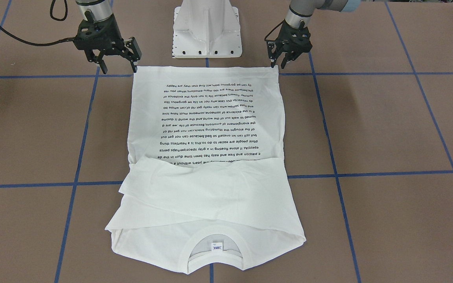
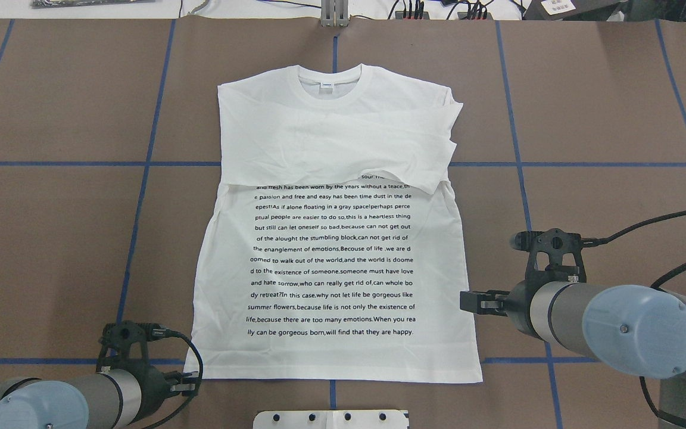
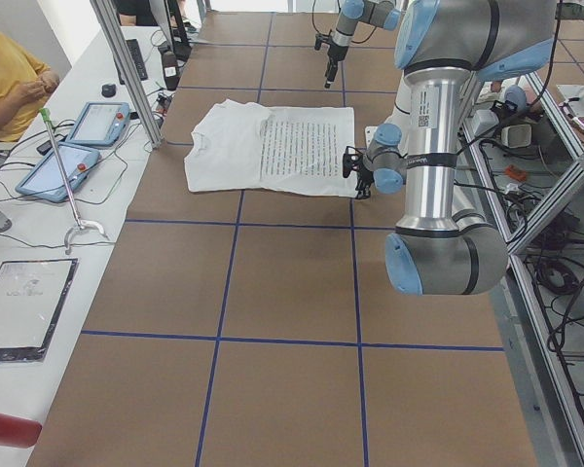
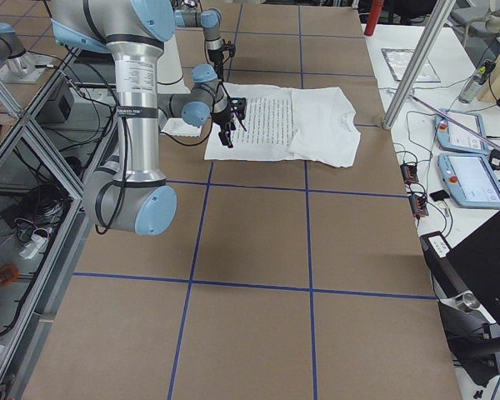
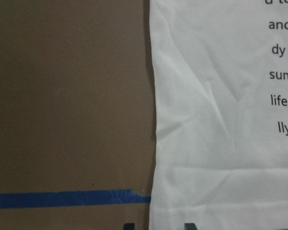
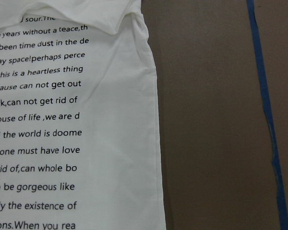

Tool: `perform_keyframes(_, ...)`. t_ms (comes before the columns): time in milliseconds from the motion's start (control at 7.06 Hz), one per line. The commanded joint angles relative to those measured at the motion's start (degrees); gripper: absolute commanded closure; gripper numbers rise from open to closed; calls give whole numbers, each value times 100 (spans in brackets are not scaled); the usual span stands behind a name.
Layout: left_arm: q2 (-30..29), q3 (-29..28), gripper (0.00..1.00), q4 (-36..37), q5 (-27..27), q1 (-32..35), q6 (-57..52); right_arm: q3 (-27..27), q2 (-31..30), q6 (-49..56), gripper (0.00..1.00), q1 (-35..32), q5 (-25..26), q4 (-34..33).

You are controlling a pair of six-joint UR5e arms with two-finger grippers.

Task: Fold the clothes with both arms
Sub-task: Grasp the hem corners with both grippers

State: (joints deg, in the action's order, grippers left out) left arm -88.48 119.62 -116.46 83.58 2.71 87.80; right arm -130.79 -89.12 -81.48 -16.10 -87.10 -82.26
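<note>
The white long-sleeved T-shirt (image 2: 331, 268) lies flat and face up on the brown table. Its collar (image 2: 329, 77) points away from the robot, and both sleeves (image 2: 343, 146) are folded across the chest. My left gripper (image 1: 279, 62) hovers open at one hem corner. In the left wrist view its two fingertips (image 5: 129, 225) stand apart on either side of the shirt's (image 5: 221, 143) side edge. My right gripper (image 1: 118, 63) is wide open, just outside the other hem corner and above the table. The right wrist view shows the shirt's (image 6: 86, 143) printed side edge and the bare table beside it.
The white metal pedestal (image 1: 207, 31) stands just behind the hem, between the two arms. Blue tape lines (image 2: 146, 164) grid the table. On the side bench lie tablets (image 3: 63, 165), with a person in yellow (image 3: 5, 73) seated there.
</note>
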Motion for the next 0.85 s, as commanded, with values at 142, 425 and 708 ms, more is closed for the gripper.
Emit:
perform_keyframes(142, -169, -158, 55, 0, 0, -7, -9, 1, 8, 0, 0, 2, 0, 0)
perform_keyframes(425, -170, -229, 56, 0, 0, 1, -26, 1, 9, 0, 0, 2, 18, 0)
perform_keyframes(708, -257, -212, 100, 0, 0, 19, -18, 1, 9, 0, 0, 2, 9, 0)
